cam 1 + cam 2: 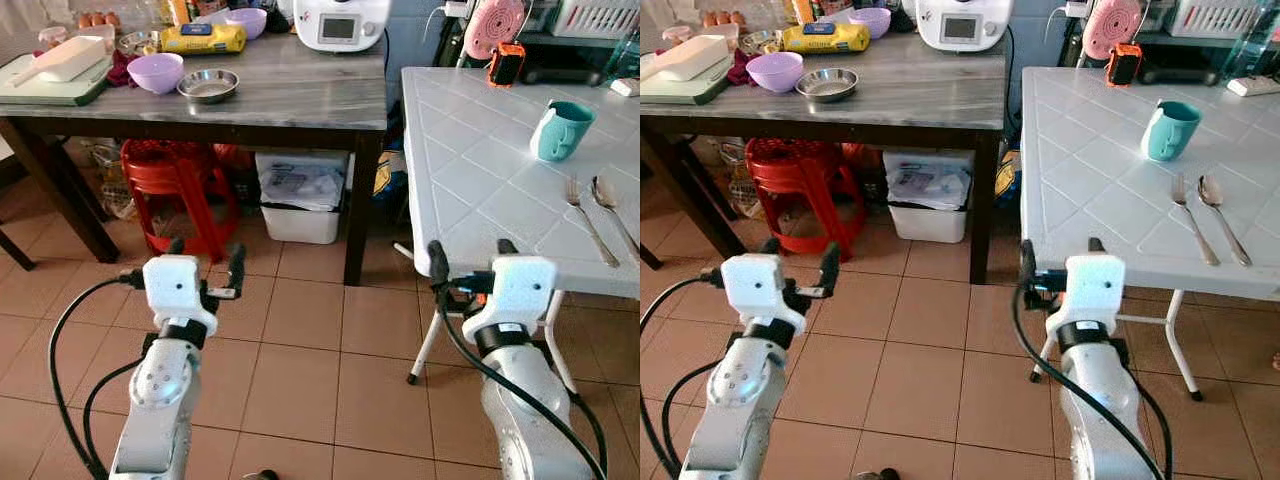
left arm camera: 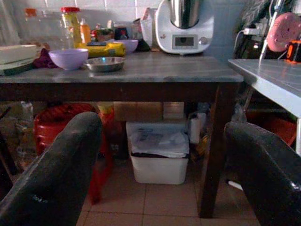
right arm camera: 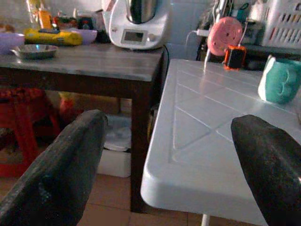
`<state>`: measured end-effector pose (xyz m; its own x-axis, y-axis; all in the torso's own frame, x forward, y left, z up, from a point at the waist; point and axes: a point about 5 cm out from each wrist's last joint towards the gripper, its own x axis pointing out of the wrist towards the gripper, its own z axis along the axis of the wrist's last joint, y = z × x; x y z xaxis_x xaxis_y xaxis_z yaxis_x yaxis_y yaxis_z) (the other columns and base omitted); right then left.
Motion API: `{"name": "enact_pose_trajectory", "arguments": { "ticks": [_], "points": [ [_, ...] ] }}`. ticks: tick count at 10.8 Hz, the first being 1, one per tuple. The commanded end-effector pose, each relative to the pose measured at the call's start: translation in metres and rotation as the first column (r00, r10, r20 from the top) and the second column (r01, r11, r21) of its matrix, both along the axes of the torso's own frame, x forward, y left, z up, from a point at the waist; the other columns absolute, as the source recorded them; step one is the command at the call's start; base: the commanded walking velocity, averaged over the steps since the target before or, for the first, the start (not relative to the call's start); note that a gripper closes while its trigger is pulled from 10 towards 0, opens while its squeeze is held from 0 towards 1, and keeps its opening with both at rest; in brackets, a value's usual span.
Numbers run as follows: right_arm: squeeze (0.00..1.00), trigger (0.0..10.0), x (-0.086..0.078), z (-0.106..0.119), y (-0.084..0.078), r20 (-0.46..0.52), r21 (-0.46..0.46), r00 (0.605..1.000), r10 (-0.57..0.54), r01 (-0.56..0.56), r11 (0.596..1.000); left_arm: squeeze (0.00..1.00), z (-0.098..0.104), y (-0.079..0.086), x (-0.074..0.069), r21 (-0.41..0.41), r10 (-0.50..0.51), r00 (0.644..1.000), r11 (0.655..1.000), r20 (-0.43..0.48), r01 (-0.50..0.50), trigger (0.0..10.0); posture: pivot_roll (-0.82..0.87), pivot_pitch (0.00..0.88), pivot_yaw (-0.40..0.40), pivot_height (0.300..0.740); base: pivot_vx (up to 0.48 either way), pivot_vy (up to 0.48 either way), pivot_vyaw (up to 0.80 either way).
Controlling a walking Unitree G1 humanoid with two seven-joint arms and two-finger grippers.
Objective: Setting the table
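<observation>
— Terracotta-tiled kitchen floor [image 1: 300,330] underfoot, with a dark wooden table topped in grey marble [image 1: 300,95] ahead-left and a white plastic folding table [image 1: 480,170] ahead-right. Already laid on the white one?

— Partly. Teal ceramic mug [image 1: 560,130] standing upright toward the far side; steel fork [image 1: 590,220] and steel spoon [image 1: 612,205] lying side by side near the right edge, long axes running roughly away from the robot. No plate or bowl there yet.

— So what probably comes next?

— Likely a dish from the marble top: shallow round steel bowl [image 1: 208,86] just beside a lilac plastic bowl [image 1: 155,72], both near the front edge, left of a white countertop appliance [image 1: 340,22].

— Grippers?

— Left gripper [image 1: 205,262] spread wide, holding nothing, hovering at about tabletop height over the tiles. Right gripper [image 1: 470,258] also wide and empty, level with the near corner of the white table.

— Which arm suits?

— Left, by judgement — steel bowl lies ahead and slightly left of that claw, well apart, so walking closer looks necessary. Right arm blocked by the white table's corner and farther off.
</observation>
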<state>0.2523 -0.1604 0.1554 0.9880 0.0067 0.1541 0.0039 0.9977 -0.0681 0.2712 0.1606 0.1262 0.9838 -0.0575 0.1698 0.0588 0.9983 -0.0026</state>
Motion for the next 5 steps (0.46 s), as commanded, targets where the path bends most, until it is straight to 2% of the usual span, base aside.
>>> {"name": "enact_pose_trajectory", "arguments": {
  "ticks": [1,3,5],
  "points": [
    [0.00,10.0,0.0003,0.0046,0.0006,0.011,-0.001,1.000,0.000,0.000,1.000,0.00,0.0076,-0.0004,0.0022,0.014,-0.009,1.000,1.000,0.021,0.009,10.0,-0.02,0.100,0.026,0.740,0.000,0.000,0.00],
    [0.00,10.0,0.0032,0.0049,0.0020,0.013,-0.005,1.000,0.007,-0.007,1.000,0.00,0.0088,-0.0025,0.0028,0.011,-0.023,0.999,1.000,0.023,0.023,10.0,-0.02,0.099,0.026,0.740,0.000,0.000,0.00],
    [0.00,10.0,0.0054,0.0043,0.0077,0.010,0.002,1.000,0.020,-0.020,1.000,0.00,0.0081,-0.0039,0.0025,0.009,-0.032,0.999,0.999,0.017,0.032,10.0,-0.01,0.095,0.027,0.740,0.000,-0.291,0.00]
  ]
}}
